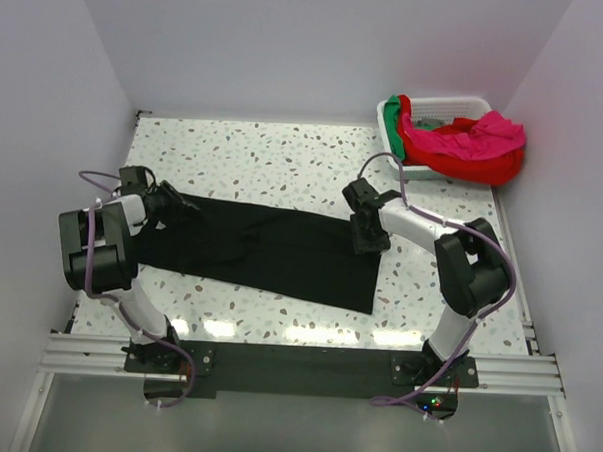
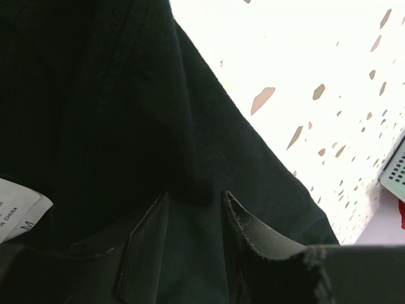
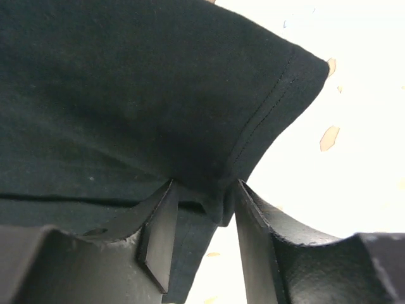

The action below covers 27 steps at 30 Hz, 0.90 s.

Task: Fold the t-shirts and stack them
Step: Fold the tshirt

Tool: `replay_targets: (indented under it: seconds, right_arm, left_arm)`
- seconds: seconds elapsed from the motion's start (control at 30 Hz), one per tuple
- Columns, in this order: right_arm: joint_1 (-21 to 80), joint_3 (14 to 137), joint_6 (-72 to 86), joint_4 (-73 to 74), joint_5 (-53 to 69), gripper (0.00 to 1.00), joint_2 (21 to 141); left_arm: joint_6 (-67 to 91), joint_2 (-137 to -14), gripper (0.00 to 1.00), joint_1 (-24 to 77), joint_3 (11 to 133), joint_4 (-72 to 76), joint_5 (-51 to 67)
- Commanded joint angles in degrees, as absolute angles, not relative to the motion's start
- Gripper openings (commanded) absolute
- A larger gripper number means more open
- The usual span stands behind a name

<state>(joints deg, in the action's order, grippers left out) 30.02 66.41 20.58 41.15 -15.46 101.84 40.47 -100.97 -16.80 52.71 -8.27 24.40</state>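
The black t-shirt [image 1: 270, 250] lies as a long band across the middle of the frame on the speckled table [image 1: 285, 155]. It looks light, limp and prone to sagging, so it is best taken by hems and corners. The right gripper [image 3: 202, 187] is closing on its stitched hem at the right end. The left gripper [image 2: 193, 196] sits at the left end near the neck label [image 2: 16, 206], but whether it grips is unclear. More shirts [image 1: 470, 143] fill the basket [image 1: 437, 100] at upper right.
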Motion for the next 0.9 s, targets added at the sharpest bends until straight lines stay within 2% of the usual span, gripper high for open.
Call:
replay_targets:
  seconds: [0.0,0.1,0.17,0.27,0.57,0.87]
  right_arm:
    - [29.79,65.92,22.85,40.69,-14.51,0.43,101.6]
    - [29.71,65.83,23.64,41.13,-13.1,0.34,101.69]
    - [29.79,65.66,23.91,41.92,-12.57,0.21,101.52]
    - [29.79,65.57,23.99,43.59,-12.48,0.1,100.64]
    - [29.79,64.78,22.94,48.51,-11.52,0.08,96.33]
    - [30.41,63.98,22.59,48.43,-6.25,0.1,96.15]
  left_arm:
    - [38.85,-103.53,0.44,-16.61,54.31,-7.82,22.68]
    - [38.5,-104.58,0.44,-16.7,55.1,-7.91,22.76]
    - [38.32,-105.11,0.44,-16.61,55.46,-7.91,22.94]
    - [38.06,-106.43,0.44,-16.79,55.99,-7.91,22.85]
    - [37.71,-108.54,0.44,-16.79,57.22,-7.38,22.76]
    - [37.18,-109.86,0.44,-16.7,58.01,-7.12,23.03]
